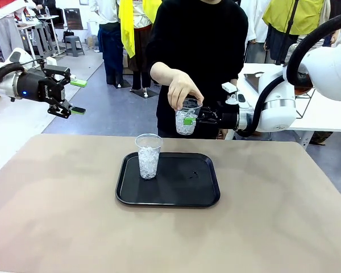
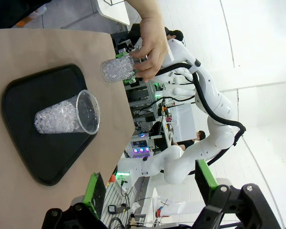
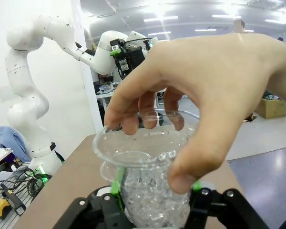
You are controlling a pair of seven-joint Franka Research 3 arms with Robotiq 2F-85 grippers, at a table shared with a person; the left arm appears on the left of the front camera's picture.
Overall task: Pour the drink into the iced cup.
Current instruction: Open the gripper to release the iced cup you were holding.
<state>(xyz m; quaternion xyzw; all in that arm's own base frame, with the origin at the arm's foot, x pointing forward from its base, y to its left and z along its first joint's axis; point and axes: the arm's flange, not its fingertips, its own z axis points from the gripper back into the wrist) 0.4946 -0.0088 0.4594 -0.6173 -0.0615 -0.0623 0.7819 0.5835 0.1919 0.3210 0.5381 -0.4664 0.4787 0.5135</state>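
The left end effector (image 1: pixel 78 96) is hanging in the air at the far left, well above the tabletop (image 1: pixel 57 199) and apart from everything on it. Its two green-padded fingers are spreading wide with nothing between them. Near the middle of the tan tabletop a black tray (image 1: pixel 204 196) is lying flat. An iced cup (image 1: pixel 148 147) of clear plastic is standing upright on the tray's left half, holding ice (image 1: pixel 148 165) up most of its height, and neither arm nor hand is touching it. To the right and farther back, past the tray's far edge, a second iced cup (image 1: pixel 186 125) is being held upright in the air, off the tabletop. A person (image 1: pixel 199 34) in a black top is standing at the far side, and the person's hand (image 1: pixel 182 91) is reaching down from above and gripping this cup's rim, thumb on one side and fingers curling over the other. The right end effector (image 1: pixel 191 120), coming in from the right, is pinching the same cup lower down, a green pad pressing against each side of its wall.
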